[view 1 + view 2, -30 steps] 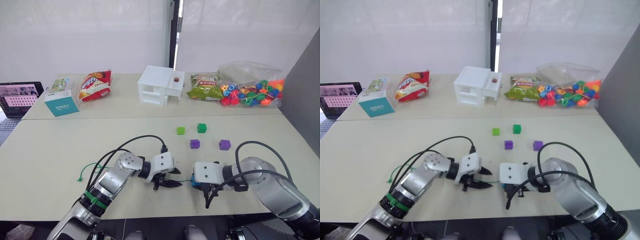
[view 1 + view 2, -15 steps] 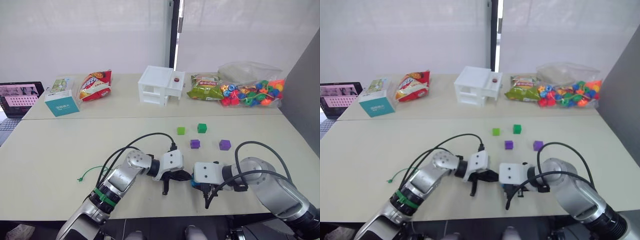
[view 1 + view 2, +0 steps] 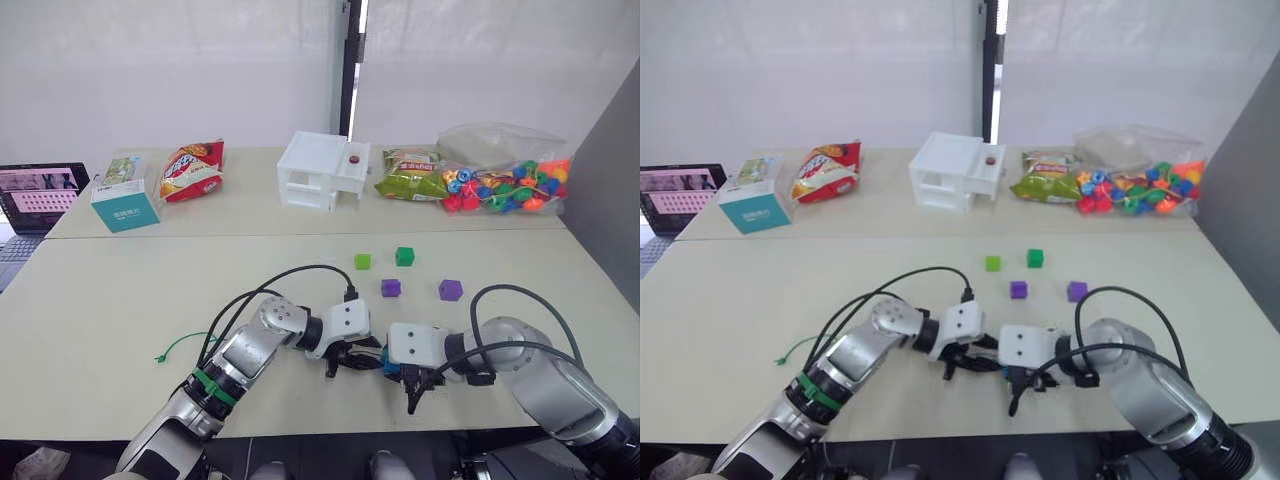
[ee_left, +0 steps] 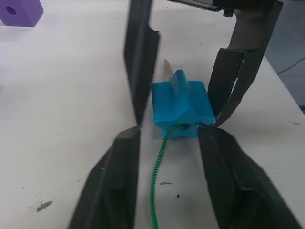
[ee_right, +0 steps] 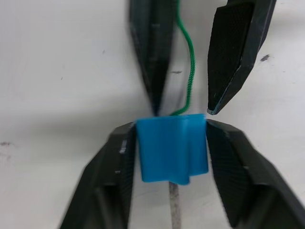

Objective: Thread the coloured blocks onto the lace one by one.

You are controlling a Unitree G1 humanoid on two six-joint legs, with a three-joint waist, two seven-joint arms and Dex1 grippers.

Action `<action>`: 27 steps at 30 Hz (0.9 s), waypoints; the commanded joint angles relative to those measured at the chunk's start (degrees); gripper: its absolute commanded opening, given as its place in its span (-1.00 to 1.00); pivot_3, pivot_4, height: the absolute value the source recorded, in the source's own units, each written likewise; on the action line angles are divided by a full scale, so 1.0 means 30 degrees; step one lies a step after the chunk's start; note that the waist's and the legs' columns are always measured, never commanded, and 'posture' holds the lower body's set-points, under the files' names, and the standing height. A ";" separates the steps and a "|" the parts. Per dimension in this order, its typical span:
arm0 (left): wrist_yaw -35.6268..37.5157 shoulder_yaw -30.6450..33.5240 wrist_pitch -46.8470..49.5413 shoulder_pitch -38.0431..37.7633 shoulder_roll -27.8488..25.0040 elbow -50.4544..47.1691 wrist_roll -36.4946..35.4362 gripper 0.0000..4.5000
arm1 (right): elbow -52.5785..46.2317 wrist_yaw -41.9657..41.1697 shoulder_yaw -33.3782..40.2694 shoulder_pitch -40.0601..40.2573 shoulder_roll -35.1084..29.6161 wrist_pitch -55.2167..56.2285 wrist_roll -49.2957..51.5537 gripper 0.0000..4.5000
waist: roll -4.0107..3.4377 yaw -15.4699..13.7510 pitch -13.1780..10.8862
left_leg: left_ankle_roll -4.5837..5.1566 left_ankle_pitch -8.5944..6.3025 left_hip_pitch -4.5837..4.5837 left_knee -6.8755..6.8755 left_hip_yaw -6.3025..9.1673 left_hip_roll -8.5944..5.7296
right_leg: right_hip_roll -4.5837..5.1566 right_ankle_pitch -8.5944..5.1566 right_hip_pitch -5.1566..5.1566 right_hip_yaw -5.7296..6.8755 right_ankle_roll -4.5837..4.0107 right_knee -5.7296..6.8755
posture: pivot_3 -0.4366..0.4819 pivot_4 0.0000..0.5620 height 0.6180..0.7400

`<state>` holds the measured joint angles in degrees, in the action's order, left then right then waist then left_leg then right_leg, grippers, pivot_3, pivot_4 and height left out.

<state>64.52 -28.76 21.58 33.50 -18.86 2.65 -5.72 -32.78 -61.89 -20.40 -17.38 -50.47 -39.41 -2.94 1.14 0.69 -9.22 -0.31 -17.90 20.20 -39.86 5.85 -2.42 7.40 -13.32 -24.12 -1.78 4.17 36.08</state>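
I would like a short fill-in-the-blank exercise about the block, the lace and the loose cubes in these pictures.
1. The right hand is loosened around a bright ____ block.
2. The green lace passes through this block, and its stiff ____ sticks out on the far side.
3. The left hand is ____, with its fingers on either side of the lace.
4. Farther back on the table lie four loose cubes: two green and two ____.

Missing words: blue; tip; open; purple

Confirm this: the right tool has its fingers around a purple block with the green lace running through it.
Not purple. The block between the right tool's fingers is bright blue, as the right wrist view shows. The green lace does run through it.
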 commanded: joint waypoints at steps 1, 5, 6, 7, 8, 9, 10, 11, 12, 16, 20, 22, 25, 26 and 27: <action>0.0362 0.0342 -0.0071 -0.0098 -0.0135 -0.0767 -0.0498 0.38 | -0.0028 -0.0309 0.1085 0.0523 -0.0678 -0.0019 0.0903 0.79 | 0.0001 -0.0046 -0.0001 | 0.0003 -0.0002 0.0003 0.0001 0.0000 -0.0001 | 0.0000 0.0000 -0.0002 0.0001 0.0000 -0.0002 | -0.05 -0.47 1.00; 0.0125 0.0295 -0.0364 -0.0037 0.0337 -0.0497 -0.0648 0.38 | -0.0660 -0.0353 0.2914 0.1469 -0.1511 -0.0647 0.2151 0.98 | 0.0004 -0.0221 -0.0003 | 0.0011 -0.0007 0.0028 0.0001 0.0003 -0.0007 | 0.0002 0.0003 -0.0005 0.0000 0.0003 -0.0026 | -0.05 -0.47 1.00; 0.0129 0.0239 -0.0450 -0.0016 0.0510 -0.0343 -0.0685 0.38 | -0.0903 -0.0413 0.3255 0.1804 -0.1717 -0.0723 0.2446 0.98 | 0.0003 -0.0255 -0.0003 | 0.0011 -0.0007 0.0030 0.0000 0.0002 -0.0008 | 0.0003 0.0004 -0.0006 -0.0001 0.0003 -0.0026 | -0.05 -0.47 1.00; 0.0179 0.0173 -0.0576 0.0003 0.0666 -0.0173 -0.0709 0.38 | -0.1118 -0.0420 0.3569 0.2104 -0.1894 -0.0811 0.2704 0.98 | 0.0004 -0.0293 -0.0004 | 0.0012 -0.0008 0.0032 0.0001 0.0002 -0.0008 | 0.0002 0.0004 -0.0006 -0.0001 0.0004 -0.0031 | -0.05 -0.47 1.00; 0.0191 0.0134 -0.0693 0.0026 0.0915 0.0080 -0.0747 0.38 | -0.1322 -0.0453 0.3941 0.2471 -0.2141 -0.0869 0.2960 0.98 | 0.0005 -0.0341 -0.0004 | 0.0014 -0.0009 0.0032 0.0000 0.0002 -0.0009 | 0.0002 0.0004 -0.0005 0.0000 0.0004 -0.0032 | -0.05 -0.47 1.00; 0.0212 0.0191 -0.0774 0.0029 0.1461 0.0562 -0.0991 0.38 | -0.1627 -0.0507 0.4470 0.2989 -0.2400 -0.1105 0.3290 0.98 | 0.0006 -0.0359 -0.0005 | 0.0014 -0.0009 0.0031 0.0000 0.0002 -0.0009 | 0.0003 0.0004 -0.0002 -0.0001 0.0004 -0.0033 | -0.05 -0.47 1.00; 0.0225 0.0252 -0.0819 0.0029 0.1845 0.0900 -0.1166 0.38 | -0.1823 -0.0524 0.4813 0.3330 -0.2588 -0.1259 0.3529 0.98 | 0.0006 -0.0395 -0.0005 | 0.0015 -0.0009 0.0030 -0.0001 0.0001 -0.0009 | 0.0003 0.0004 -0.0001 0.0000 0.0004 -0.0033 | -0.05 -0.47 1.00; 0.0206 0.0281 -0.0904 0.0072 0.2209 0.1307 -0.1221 0.38 | -0.1945 -0.0460 0.5139 0.3601 -0.2719 -0.1459 0.3746 0.98 | 0.0011 -0.0429 -0.0008 | 0.0015 -0.0009 0.0032 0.0000 0.0000 -0.0009 | 0.0003 0.0004 0.0001 -0.0001 0.0004 -0.0043 | -0.05 -0.47 1.00; 0.0081 0.0256 -0.1187 0.0235 0.2636 0.1880 -0.1095 0.38 | -0.2004 -0.0376 0.5426 0.3914 -0.2953 -0.1381 0.3745 0.98 | 0.0013 -0.0441 -0.0009 | 0.0015 -0.0009 0.0028 -0.0004 -0.0002 -0.0010 | 0.0002 0.0004 0.0008 -0.0001 0.0004 -0.0036 | -0.05 -0.47 1.00; -0.0313 -0.0147 -0.2205 0.0697 0.3329 0.3229 -0.0133 0.38 | -0.2247 0.0108 0.6135 0.4514 -0.3295 -0.1498 0.4109 0.98 | 0.0024 -0.0406 -0.0015 | 0.0014 -0.0007 0.0025 -0.0008 -0.0006 -0.0010 | 0.0002 0.0005 0.0012 -0.0001 0.0005 -0.0037 | -0.05 -0.47 1.00; -0.0304 -0.0731 -0.2802 0.0841 0.3333 0.3658 0.0673 0.38 | -0.2465 0.0562 0.6366 0.4793 -0.3430 -0.1436 0.4234 0.98 | 0.0024 -0.0403 -0.0015 | 0.0013 -0.0007 0.0023 -0.0007 -0.0005 -0.0009 | 0.0002 0.0005 0.0014 -0.0001 0.0005 -0.0034 | -0.05 -0.47 1.00; -0.0450 -0.0581 -0.2739 0.0784 0.3386 0.3603 0.0634 0.27 | -0.2399 0.0934 0.6133 0.4662 -0.3310 -0.1071 0.4093 0.99 | 0.0024 -0.0423 -0.0015 | 0.0013 -0.0007 0.0028 -0.0008 -0.0006 -0.0010 | 0.0002 0.0005 0.0010 -0.0002 0.0006 -0.0035 | -0.05 -0.47 1.00; -0.0556 -0.0487 -0.2746 0.0768 0.3360 0.3561 0.0635 -0.13 | -0.2189 0.1304 0.5608 0.4441 -0.3150 -0.0560 0.3892 1.00 | 0.0024 -0.0445 -0.0015 | 0.0011 -0.0006 0.0028 -0.0008 -0.0005 -0.0010 | 0.0002 0.0006 0.0008 -0.0002 0.0008 -0.0038 | -0.05 -0.47 1.00; -0.0541 -0.0497 -0.2758 0.0789 0.3308 0.3545 0.0653 -0.29 | -0.1985 0.1474 0.5186 0.4361 -0.3158 -0.0325 0.3601 1.00 | 0.0024 -0.0445 -0.0015 | 0.0011 -0.0006 0.0028 -0.0008 -0.0006 -0.0010 | 0.0002 0.0006 0.0009 -0.0002 0.0008 -0.0038 | -0.05 -0.47 1.00; -0.0526 -0.0518 -0.2762 0.0797 0.3252 0.3506 0.0677 -0.38 | -0.1751 0.1673 0.4792 0.4298 -0.3143 -0.0074 0.3294 1.00 | 0.0024 -0.0439 -0.0015 | 0.0011 -0.0006 0.0028 -0.0008 -0.0005 -0.0010 | 0.0002 0.0006 0.0010 -0.0002 0.0008 -0.0039 | -0.05 -0.47 1.00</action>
<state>63.11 -30.75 14.11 35.62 -9.29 14.45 -4.01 -38.33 -57.89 -5.15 -4.01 -60.00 -41.32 8.23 1.21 -0.62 -9.26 -0.28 -17.92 20.28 -39.88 5.83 -2.45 7.40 -13.30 -24.09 -1.78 4.20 35.96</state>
